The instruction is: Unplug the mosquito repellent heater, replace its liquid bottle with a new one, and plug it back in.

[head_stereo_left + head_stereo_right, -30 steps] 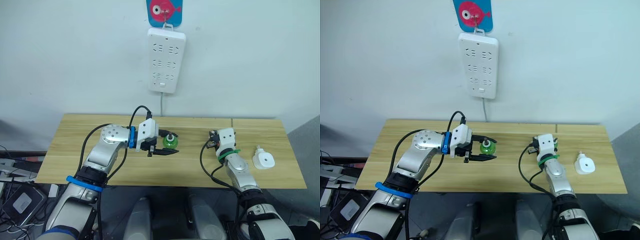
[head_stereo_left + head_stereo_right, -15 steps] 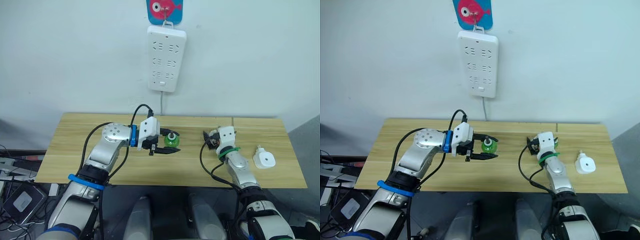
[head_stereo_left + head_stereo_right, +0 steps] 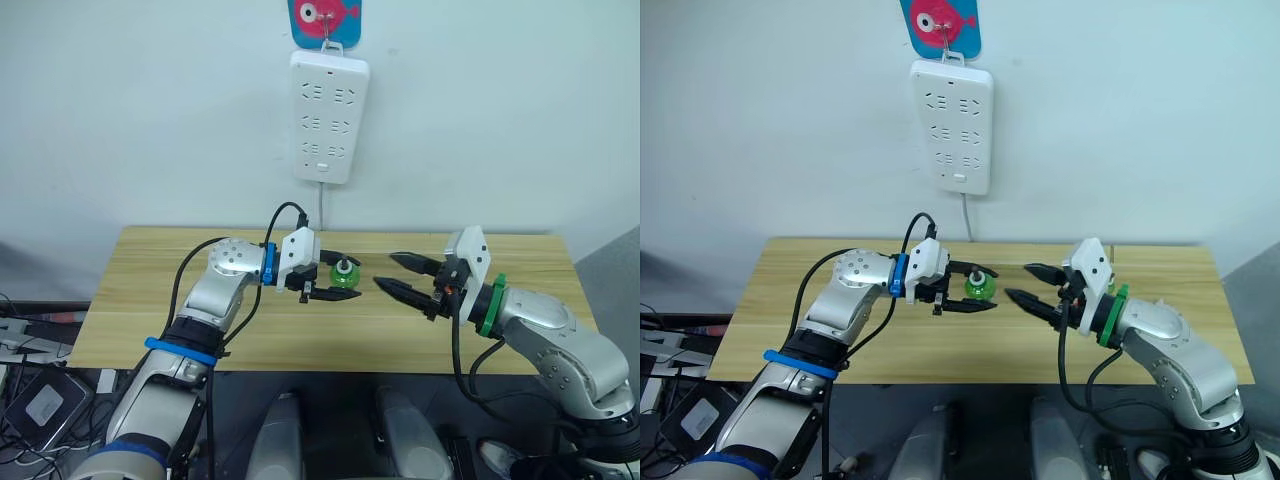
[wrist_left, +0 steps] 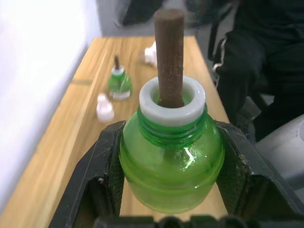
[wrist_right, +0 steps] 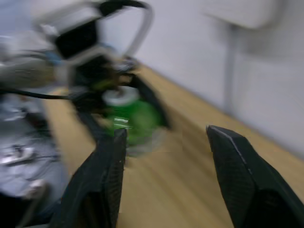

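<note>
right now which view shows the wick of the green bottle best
The left wrist view: the brown wick stands upright from the green bottle, held in the left pincer. The eye views show the bottle too small to make out the wick; the right wrist view blurs it.

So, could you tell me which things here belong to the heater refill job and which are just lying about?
Job: green bottle held in the left gripper; second green bottle on the table; white cap beside it; power strip on the wall; open right gripper.
Lying about: fish hanger; floor cables; a person.
</note>
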You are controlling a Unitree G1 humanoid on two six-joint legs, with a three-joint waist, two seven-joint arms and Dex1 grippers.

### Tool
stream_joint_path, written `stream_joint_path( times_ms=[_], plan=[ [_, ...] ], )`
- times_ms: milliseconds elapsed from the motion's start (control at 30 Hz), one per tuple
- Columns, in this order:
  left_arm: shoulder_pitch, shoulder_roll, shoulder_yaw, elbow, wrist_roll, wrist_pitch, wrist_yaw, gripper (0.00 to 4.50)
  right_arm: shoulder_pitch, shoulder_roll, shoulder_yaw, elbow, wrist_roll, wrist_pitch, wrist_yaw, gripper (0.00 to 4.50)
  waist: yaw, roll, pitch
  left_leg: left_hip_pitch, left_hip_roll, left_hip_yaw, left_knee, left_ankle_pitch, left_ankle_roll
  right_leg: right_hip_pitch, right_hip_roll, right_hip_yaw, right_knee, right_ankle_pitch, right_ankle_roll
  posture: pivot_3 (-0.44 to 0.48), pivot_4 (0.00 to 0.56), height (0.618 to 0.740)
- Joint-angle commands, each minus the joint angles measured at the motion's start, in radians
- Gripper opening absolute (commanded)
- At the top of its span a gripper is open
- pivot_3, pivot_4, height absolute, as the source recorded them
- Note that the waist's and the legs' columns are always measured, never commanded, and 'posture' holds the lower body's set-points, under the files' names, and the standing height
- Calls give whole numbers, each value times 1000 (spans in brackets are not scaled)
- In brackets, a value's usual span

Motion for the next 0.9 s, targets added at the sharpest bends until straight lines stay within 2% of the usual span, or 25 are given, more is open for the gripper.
stream_joint_path(
  times_ms=[33, 167, 533, 733, 900],
  plan=[
    [-25, -18, 14, -3, -18, -21, -20, 2271, -51, 28, 18, -37, 27, 41, -32, 2771, -1, -1, -1, 0, 0, 0, 0, 0, 0, 0, 0, 0, 0, 0, 0, -106, 253, 740],
    [-50, -39, 16, -9, -26, -4, -28, 2271, -102, 81, 69, 3, -38, 11, -56, 2771, 1, -1, -1, -1, -1, 1, 0, 0, 0, 0, 0, -1, -1, 0, 0, -109, 241, 740],
    [-54, -47, 21, -44, -54, 45, -35, 2271, -88, 118, 125, 45, -131, -44, -51, 2771, 0, -2, -2, -2, -2, 0, 0, 0, 0, 0, -1, -2, -3, 0, 0, -102, 233, 740],
    [-47, -47, 26, -58, -62, 59, -33, 2271, -74, 128, 128, 66, -166, -79, -44, 960, 1, -2, -2, -2, -2, 0, 0, 0, 0, -1, -1, -2, -3, 0, 0, -98, 232, 740],
    [-51, -53, 38, -69, -75, 105, -12, 2271, -57, 118, 123, 69, -190, -104, -32, 879, 1, -2, -3, -2, -2, 0, 0, 0, 0, -1, -2, -2, -3, 0, 0, -94, 228, 740]
  ],
)
